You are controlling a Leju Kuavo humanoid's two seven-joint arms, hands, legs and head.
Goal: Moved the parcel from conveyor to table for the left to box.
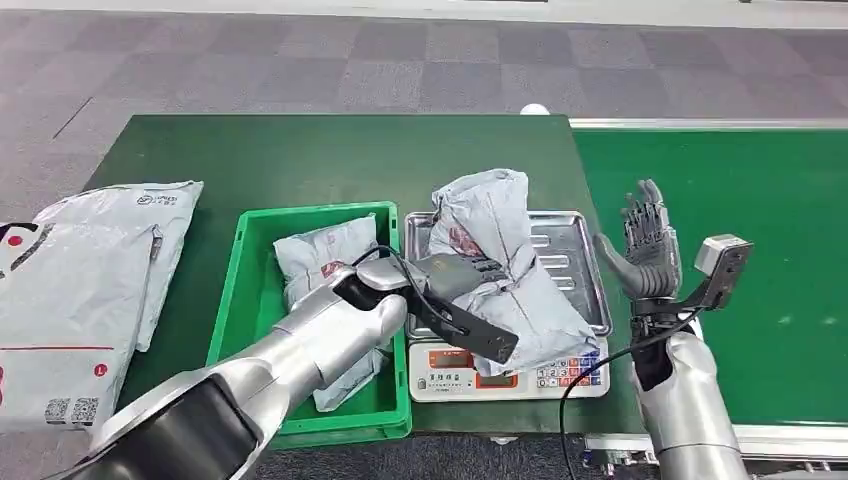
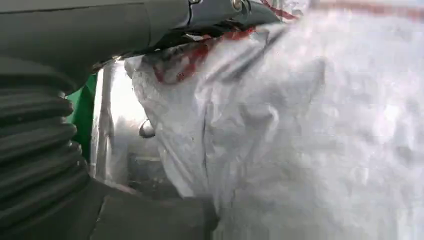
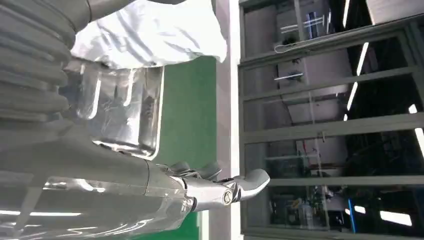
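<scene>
A crumpled grey parcel [image 1: 500,235] with red print lies on the steel tray [image 1: 578,250] of a scale. My left hand [image 1: 455,277] reaches over the green bin and grips the parcel at its near left side. In the left wrist view the parcel [image 2: 310,135] sits between the fingers [image 2: 220,12] and the thumb. My right hand [image 1: 645,250] stands open and upright just right of the tray, apart from the parcel, with nothing in it. In the right wrist view its fingers [image 3: 220,187] spread past the tray [image 3: 125,110].
A green bin [image 1: 250,270] left of the scale [image 1: 450,378] holds another grey parcel [image 1: 315,255]. Flat grey mailers [image 1: 90,280] lie at the table's left end. The green conveyor belt [image 1: 760,250] runs on the right.
</scene>
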